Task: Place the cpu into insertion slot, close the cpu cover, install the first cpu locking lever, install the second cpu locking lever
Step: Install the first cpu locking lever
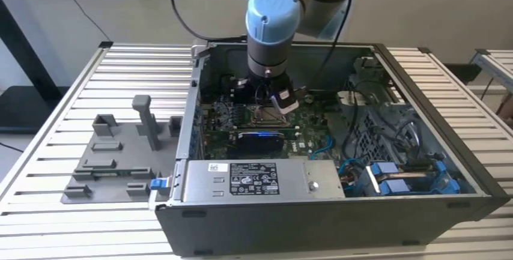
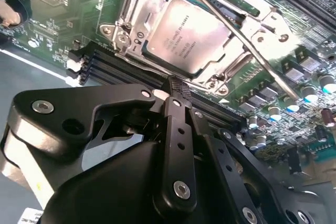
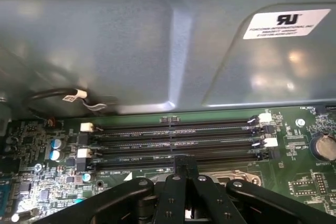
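In the second wrist view the cpu [image 2: 185,34], a silver-tan square, lies seated in the insertion slot [image 2: 137,51] on the green board. The cpu cover [image 2: 131,17], a silver frame, lies flat around it. A thin metal locking lever [image 2: 242,41] runs slantwise over the cover's far edge. My gripper [image 2: 176,84] is shut with nothing seen between its black fingers, the tips just beside the slot's near edge. In the exterior view the gripper [image 1: 278,102] hangs over the slot [image 1: 265,114] inside the open computer case. The first wrist view has the fingertips [image 3: 184,162] near the memory slots.
Long black memory slots [image 3: 178,140] lie beside the socket, with the grey case wall [image 3: 131,45] behind. Capacitors [image 2: 310,90] and cables [image 1: 357,167] crowd the board. A power supply [image 1: 256,179] fills the case front. A grey fixture tray [image 1: 112,158] stands on the slatted table at the exterior view's left.
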